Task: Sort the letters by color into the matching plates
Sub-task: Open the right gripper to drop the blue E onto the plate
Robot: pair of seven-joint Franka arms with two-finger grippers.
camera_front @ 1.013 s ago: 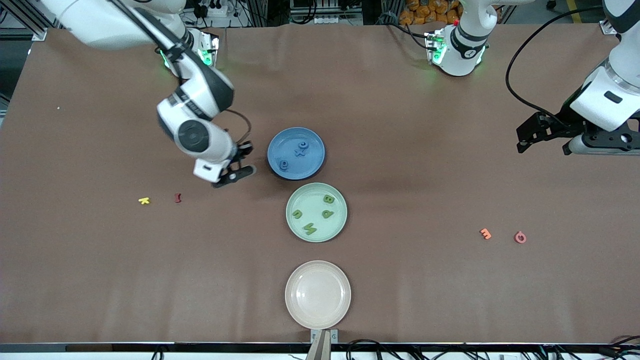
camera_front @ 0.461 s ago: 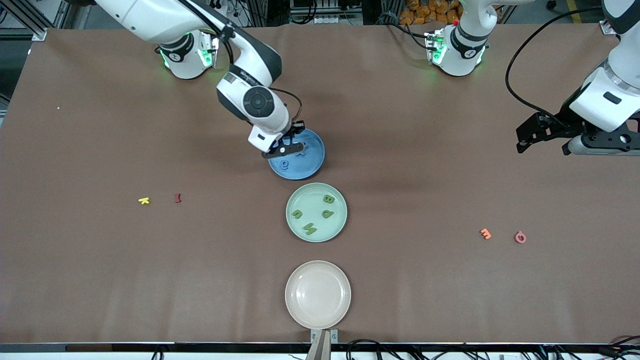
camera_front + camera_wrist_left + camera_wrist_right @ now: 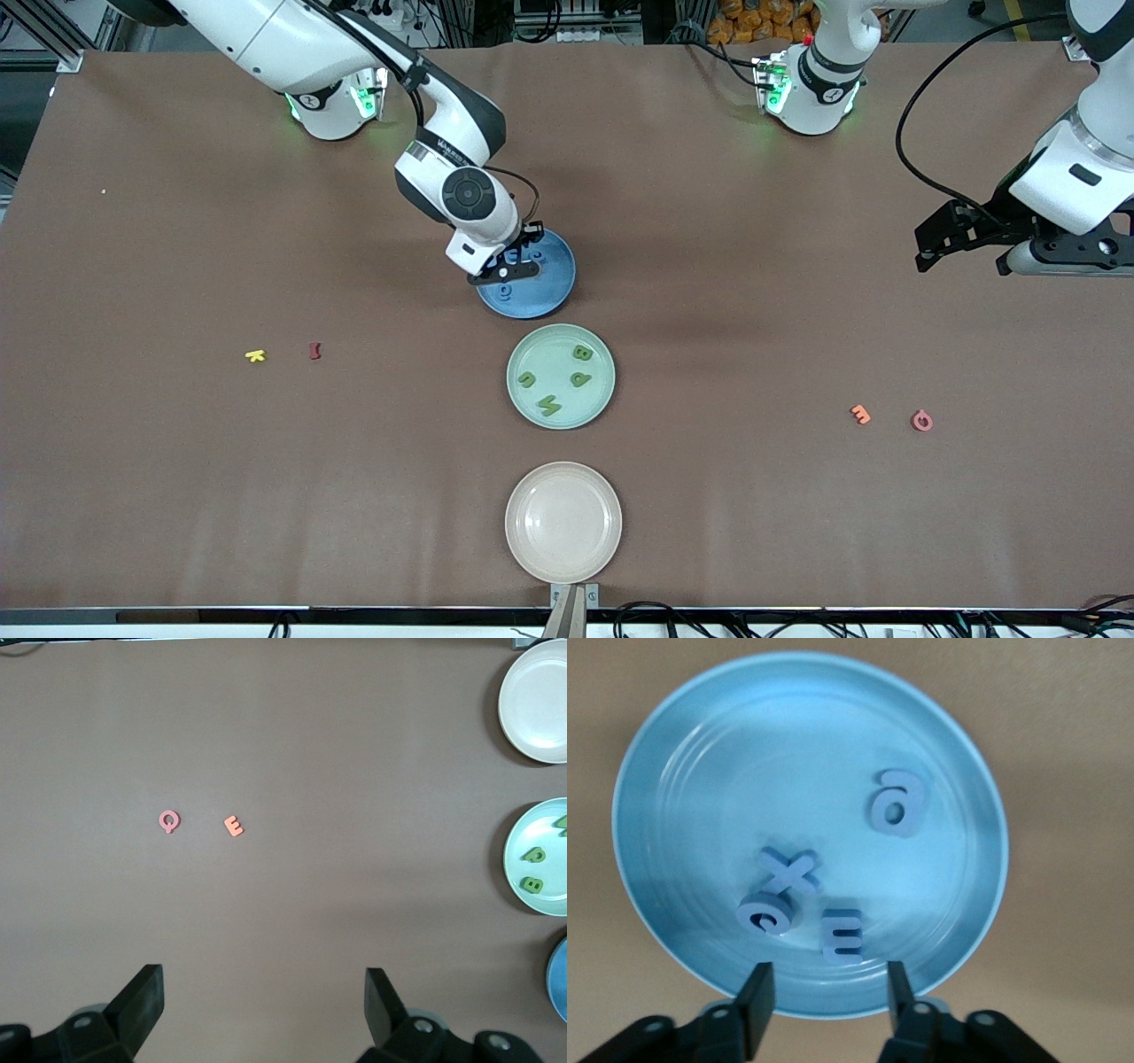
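We find the right gripper (image 3: 824,1001) spread over the blue plate (image 3: 673,753), blue E (image 3: 842,935) released at six o'clock; retract straight upward. The left gripper (image 3: 261,1014) waits, spread.

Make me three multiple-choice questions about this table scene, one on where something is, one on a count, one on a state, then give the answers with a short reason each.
1. Where is the right gripper?
A. Over the round medium blue plate
B. Over the round beige-pink plate
C. Over the small yellow foam letter

2. How many small blue foam letters lie in the blue plate?
A. Two
B. Four
C. Six

3. How do the right gripper's fingers stand?
A. Shut on a blue letter
B. Shut on the plate's rim
C. Apart, holding nothing

Answers:
1. A: the front view shows it above that plate's edge.
2. B: the right wrist view shows an a, an x, an E and one rounded letter.
3. C: the right wrist view shows a gap between the fingers, with the E lying in the plate.

The left gripper waits open above bare table.
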